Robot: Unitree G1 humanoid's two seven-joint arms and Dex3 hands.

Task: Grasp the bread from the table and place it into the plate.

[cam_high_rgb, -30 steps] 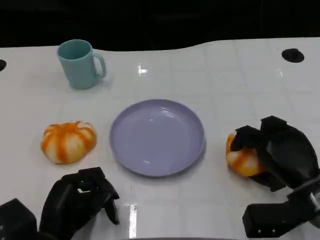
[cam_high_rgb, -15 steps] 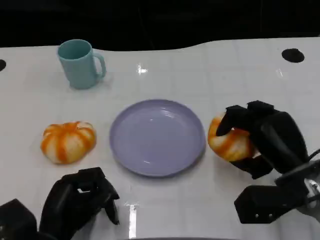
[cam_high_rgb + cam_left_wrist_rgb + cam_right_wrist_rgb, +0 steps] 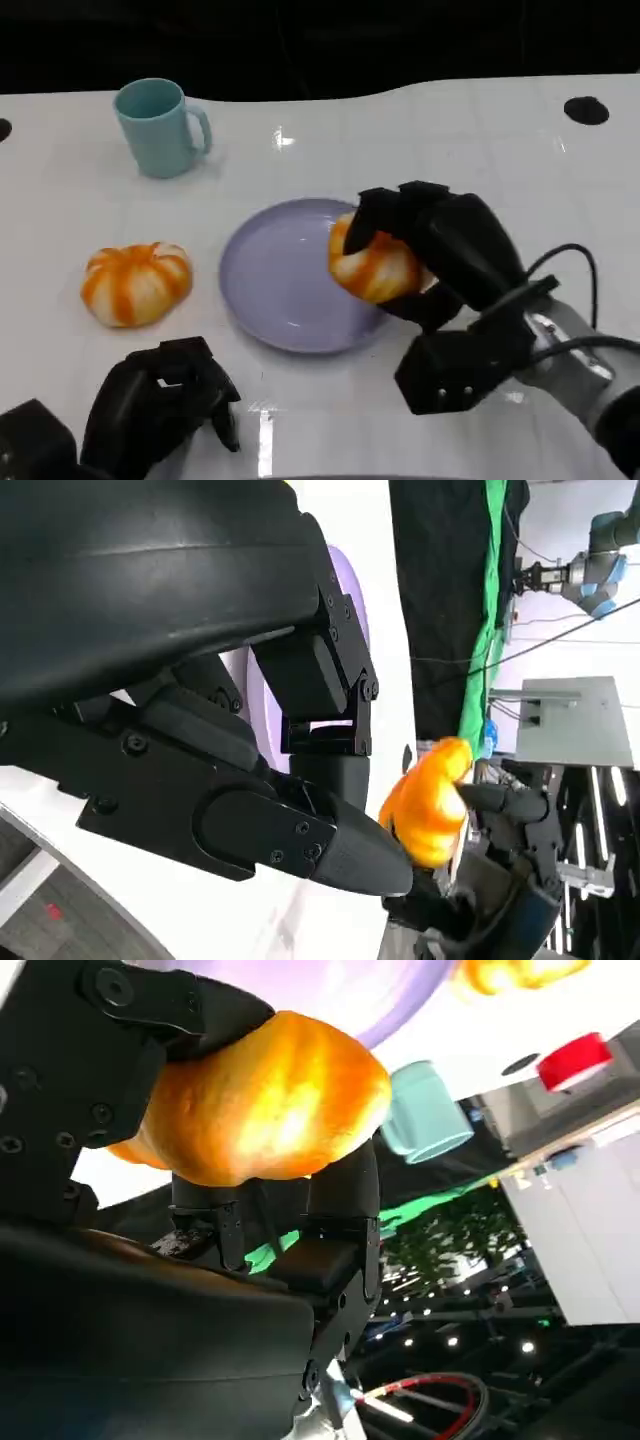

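Observation:
My right hand (image 3: 440, 250) grips an orange-and-white bread roll (image 3: 375, 268) and holds it over the right part of the lavender plate (image 3: 280, 275). The right wrist view shows the same roll (image 3: 260, 1105) clamped between black fingers (image 3: 130, 1020), with the plate (image 3: 350, 990) beyond it. A second orange-and-white roll (image 3: 135, 282) lies on the white table left of the plate. My left hand (image 3: 165, 400) rests low at the front left with fingers curled in and nothing in it. From the left wrist view, the held roll (image 3: 430, 800) shows past my left hand (image 3: 230, 780).
A teal mug (image 3: 160, 127) stands at the back left, its handle to the right. A small black round fitting (image 3: 585, 110) sits in the table at the back right. A cable (image 3: 570, 262) loops over my right forearm.
My right hand has lifted the roll from the table right of the plate and carried it leftward over the plate's right part. The left hand has stayed put.

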